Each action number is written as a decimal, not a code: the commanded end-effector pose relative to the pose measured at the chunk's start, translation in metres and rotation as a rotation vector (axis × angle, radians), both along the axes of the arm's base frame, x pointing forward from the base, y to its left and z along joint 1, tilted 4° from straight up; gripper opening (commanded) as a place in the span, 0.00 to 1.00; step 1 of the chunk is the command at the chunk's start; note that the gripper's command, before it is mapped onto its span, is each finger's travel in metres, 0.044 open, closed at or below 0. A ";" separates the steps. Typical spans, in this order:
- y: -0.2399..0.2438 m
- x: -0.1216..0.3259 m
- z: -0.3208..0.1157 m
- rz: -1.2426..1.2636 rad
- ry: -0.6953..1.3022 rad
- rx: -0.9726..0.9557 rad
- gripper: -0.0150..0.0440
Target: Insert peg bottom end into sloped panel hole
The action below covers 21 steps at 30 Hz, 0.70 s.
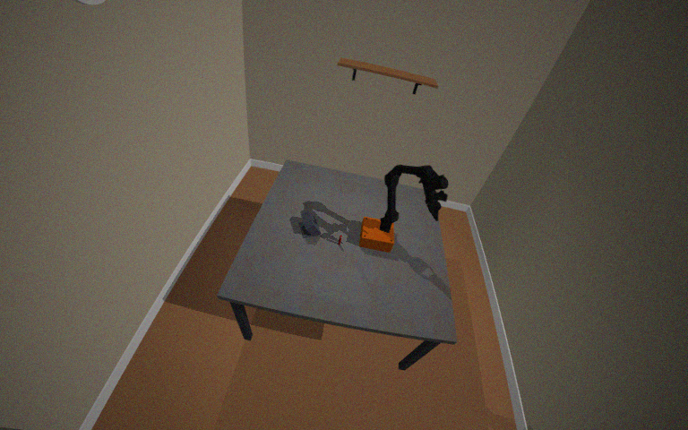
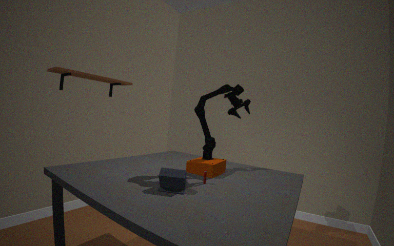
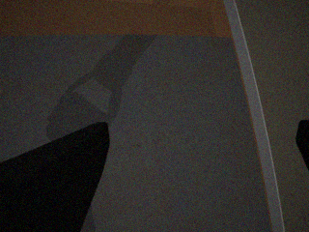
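Observation:
A small red peg [image 1: 340, 239] [image 2: 204, 177] stands upright on the table [image 1: 304, 288] [image 2: 232, 211] [image 3: 174, 184], near the robot's orange base; its cross-section is too small to tell. A dark grey-blue block with the sloped panel [image 1: 310, 223] [image 2: 172, 180] stands near the peg, on the side away from the base in the top view. Its hole cannot be made out. My gripper [image 1: 442, 209] [image 2: 244, 115] [image 3: 203, 131] is open and empty, high in the air and well off to the side from the peg. Neither peg nor panel shows in the wrist view.
The orange base box [image 1: 376, 240] [image 2: 206, 168] carries the arm and stands close beside the peg. A wooden shelf [image 1: 388, 72] [image 2: 90, 76] hangs on the wall, away from the arm. The wrist view shows the table edge, floor and a white baseboard [image 3: 255, 111].

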<state>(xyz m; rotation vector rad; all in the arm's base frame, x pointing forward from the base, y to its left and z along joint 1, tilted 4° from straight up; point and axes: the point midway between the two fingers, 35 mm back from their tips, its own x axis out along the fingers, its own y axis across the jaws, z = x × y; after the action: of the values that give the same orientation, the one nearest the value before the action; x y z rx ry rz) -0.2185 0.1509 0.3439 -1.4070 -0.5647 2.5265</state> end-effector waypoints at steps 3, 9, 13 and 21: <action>0.005 0.001 -0.002 -0.010 -0.009 0.003 1.00; 0.026 0.009 -0.012 -0.051 -0.046 0.012 1.00; 0.039 0.015 -0.018 -0.078 -0.070 0.015 1.00; 0.064 0.030 -0.031 -0.129 -0.113 0.017 1.00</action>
<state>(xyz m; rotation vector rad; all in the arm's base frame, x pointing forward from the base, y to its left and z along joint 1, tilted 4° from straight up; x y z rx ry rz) -0.1943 0.2048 0.3204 -1.5079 -0.5070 2.3733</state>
